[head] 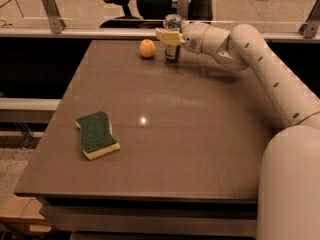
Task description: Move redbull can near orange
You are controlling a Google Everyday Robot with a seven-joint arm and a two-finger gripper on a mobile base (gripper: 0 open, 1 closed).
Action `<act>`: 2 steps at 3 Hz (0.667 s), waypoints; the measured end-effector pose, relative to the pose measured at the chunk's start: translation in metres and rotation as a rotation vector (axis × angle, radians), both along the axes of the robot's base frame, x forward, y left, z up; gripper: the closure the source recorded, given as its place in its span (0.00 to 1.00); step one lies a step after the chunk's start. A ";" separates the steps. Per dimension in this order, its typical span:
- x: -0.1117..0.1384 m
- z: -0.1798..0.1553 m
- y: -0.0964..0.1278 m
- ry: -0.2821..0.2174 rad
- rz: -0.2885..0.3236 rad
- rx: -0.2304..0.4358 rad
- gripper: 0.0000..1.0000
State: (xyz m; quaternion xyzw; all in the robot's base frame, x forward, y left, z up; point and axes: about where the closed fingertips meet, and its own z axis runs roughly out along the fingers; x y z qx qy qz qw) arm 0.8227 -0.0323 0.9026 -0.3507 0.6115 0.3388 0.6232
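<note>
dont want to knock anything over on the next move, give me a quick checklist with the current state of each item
1. Slim silver-and-blue drink can upright: ok.
2. Can close beside the small round orange fruit, small gap, not touching: ok.
3. End effector at the can's mid-height, at the far side of the brown table: ok.
4. Can's base resting on the table: ok.
5. Green-and-yellow sponge well away, near the front left: ok.
</note>
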 end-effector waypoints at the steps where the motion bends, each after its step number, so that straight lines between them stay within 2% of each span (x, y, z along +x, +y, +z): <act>1: 0.000 0.000 0.003 0.001 0.004 0.001 0.59; 2: 0.000 0.000 0.007 0.001 0.009 0.001 0.35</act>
